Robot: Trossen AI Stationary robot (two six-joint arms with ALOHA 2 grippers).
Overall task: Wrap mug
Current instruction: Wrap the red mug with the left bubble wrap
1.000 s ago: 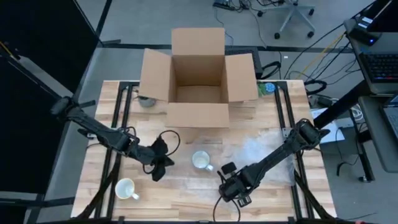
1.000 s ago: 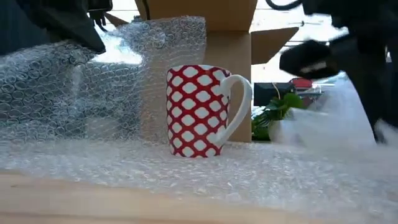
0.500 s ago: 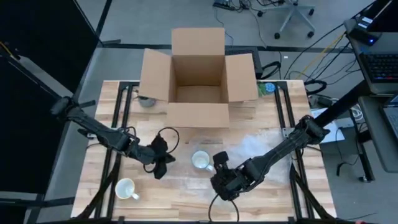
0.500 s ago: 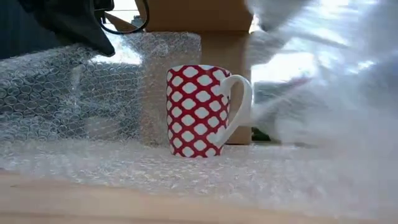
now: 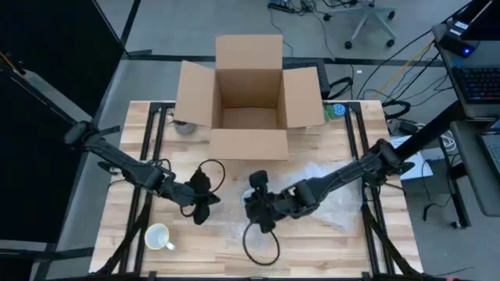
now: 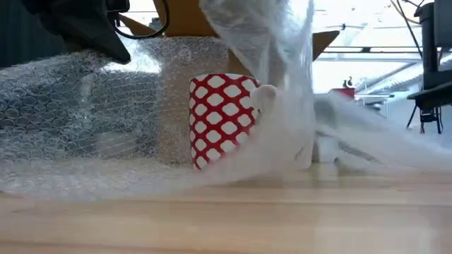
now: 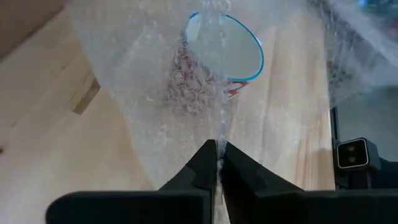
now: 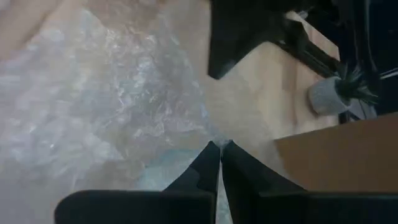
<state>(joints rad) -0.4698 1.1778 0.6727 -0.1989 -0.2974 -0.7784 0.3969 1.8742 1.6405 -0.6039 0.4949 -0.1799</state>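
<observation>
Wooden counter (image 5: 234, 238), open cardboard box (image 5: 248, 94) at its far edge, a spare white mug (image 5: 157, 236) near the front left corner. Red-and-white mug (image 6: 222, 123) stands upright mid-counter on bubble wrap (image 6: 78, 106); left end effector (image 7: 217, 163) pinches one edge beside it, right end effector (image 8: 219, 158) pinches the opposite edge and holds it draped over the mug. Risk, as I judge it: taut wrap snagging the handle could tip the mug; no readable labels anywhere.

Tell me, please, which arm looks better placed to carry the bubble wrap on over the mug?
Probably the right: its end effector is shut on the bubble wrap, already draped over the mug. The left end effector pins the opposite edge beside it.
</observation>
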